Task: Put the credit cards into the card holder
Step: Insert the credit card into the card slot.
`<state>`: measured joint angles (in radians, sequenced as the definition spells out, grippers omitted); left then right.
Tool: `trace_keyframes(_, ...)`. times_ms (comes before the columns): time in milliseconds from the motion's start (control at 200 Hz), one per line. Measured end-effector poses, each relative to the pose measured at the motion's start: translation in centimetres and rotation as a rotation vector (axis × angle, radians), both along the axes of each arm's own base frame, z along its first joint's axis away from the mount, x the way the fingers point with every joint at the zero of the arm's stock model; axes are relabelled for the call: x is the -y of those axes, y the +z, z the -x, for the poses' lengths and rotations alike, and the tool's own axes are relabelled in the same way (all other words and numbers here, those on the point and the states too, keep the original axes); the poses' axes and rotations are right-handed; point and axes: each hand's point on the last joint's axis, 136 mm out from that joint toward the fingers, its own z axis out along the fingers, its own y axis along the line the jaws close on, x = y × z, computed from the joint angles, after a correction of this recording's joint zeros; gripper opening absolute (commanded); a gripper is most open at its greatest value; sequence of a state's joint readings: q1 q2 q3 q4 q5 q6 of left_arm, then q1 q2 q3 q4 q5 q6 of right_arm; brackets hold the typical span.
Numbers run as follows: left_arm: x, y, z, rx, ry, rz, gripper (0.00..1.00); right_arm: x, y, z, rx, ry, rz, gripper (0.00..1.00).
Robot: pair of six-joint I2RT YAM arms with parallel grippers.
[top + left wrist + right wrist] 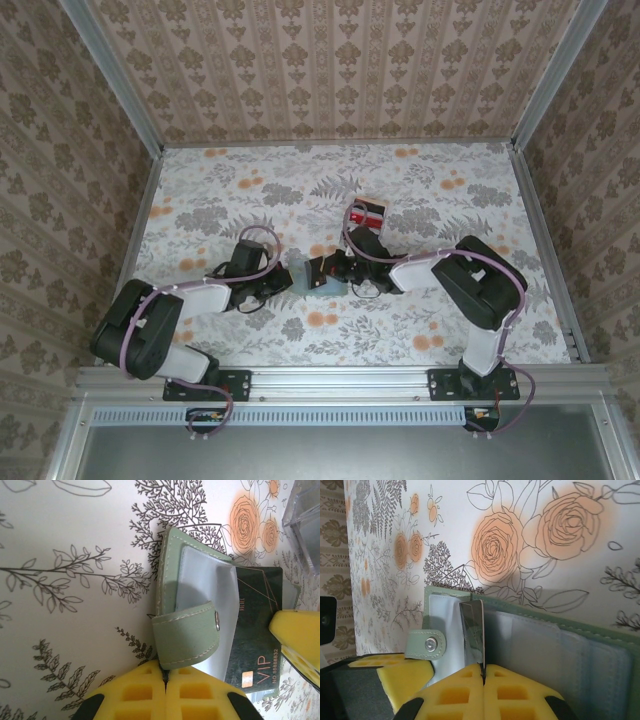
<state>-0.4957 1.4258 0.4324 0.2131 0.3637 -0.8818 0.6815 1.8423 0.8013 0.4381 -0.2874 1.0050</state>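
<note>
Left fingers [150, 680] pinched tight on the edge of the open green card holder [187, 635], mid-counter [250, 190]. Right fingers [496, 677] clamped on a dark green credit card [255, 625], its edge at the holder's pale pocket. Red cards [368, 213] lie near, farther back.

The desk [450, 200], covered in a floral print (grey leaves, orange roses), carries the open card holder [170, 555] near its middle, a clear box [306, 515] just beside it, and a small stack of cards [368, 212], red on top, farther back.
</note>
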Motion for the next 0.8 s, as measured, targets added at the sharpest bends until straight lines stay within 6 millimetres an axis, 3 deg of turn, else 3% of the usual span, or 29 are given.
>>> trace_keyframes(225,0.0,0.0,0.0,0.002,0.000,0.001,0.04,-0.4,-0.4,0.0,-0.014,-0.004,0.005,0.00)
trace_keyframes(595,0.0,-0.1,0.1,-0.006,-0.004,0.002,0.17,-1.6,-0.2,0.2,0.041,0.009,0.141,0.00)
trace_keyframes(800,0.3,0.1,0.4,-0.014,-0.019,0.017,0.18,-1.1,-0.3,0.2,0.047,0.002,0.152,0.00)
